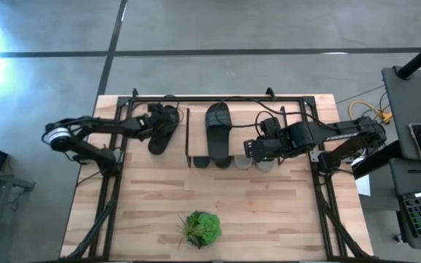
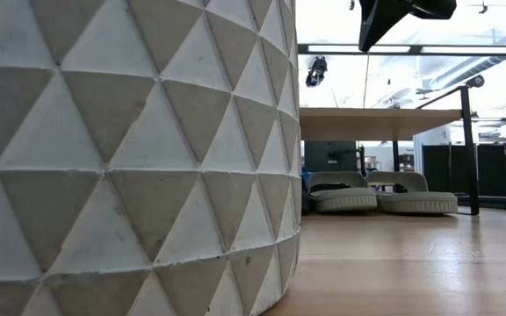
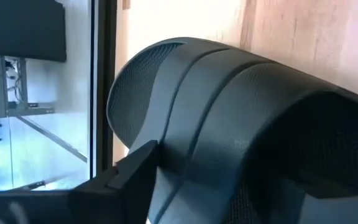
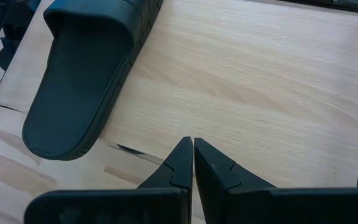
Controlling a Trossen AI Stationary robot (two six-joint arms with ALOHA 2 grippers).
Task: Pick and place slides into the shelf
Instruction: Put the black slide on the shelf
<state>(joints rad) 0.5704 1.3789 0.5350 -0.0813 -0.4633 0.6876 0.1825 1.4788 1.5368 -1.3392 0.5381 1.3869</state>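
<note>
Looming closest in the low view, the pale planter (image 2: pixel 130 158) with its triangle pattern is blocking most of the worktop (image 2: pixel 411 263); past it, two pale grey slides (image 2: pixel 380 193) are sitting side by side under the shelf (image 2: pixel 376 111), toes facing out.

From above, the shelf (image 1: pixel 232 120) is standing at the back of the worktop, and one black slide (image 1: pixel 218 130) is lying on its plank top, lengthwise; grey toes (image 1: pixel 251 162) are peeking out along the shelf's front edge. Another black slide (image 1: pixel 161 128) is lying just left of the shelf, and the left gripper (image 1: pixel 156 120) is reaching onto it; its jaws are standing wide, and the left wrist view is showing the broad strap (image 3: pixel 241 124) right against one finger (image 3: pixel 123 180), so it looks to be straddling the slide, though whether it is actually gripping cannot be told.

The right gripper (image 1: pixel 254 148) is hovering over the shelf's right part, jaws pressed fully together and holding nothing; its wrist view is showing the closed tips (image 4: pixel 192 163) above bare plank beside the black slide (image 4: pixel 79 81), probably waiting clear of the left arm.

The green plant (image 1: pixel 200 229) is sitting well in front of the shelf.
</note>
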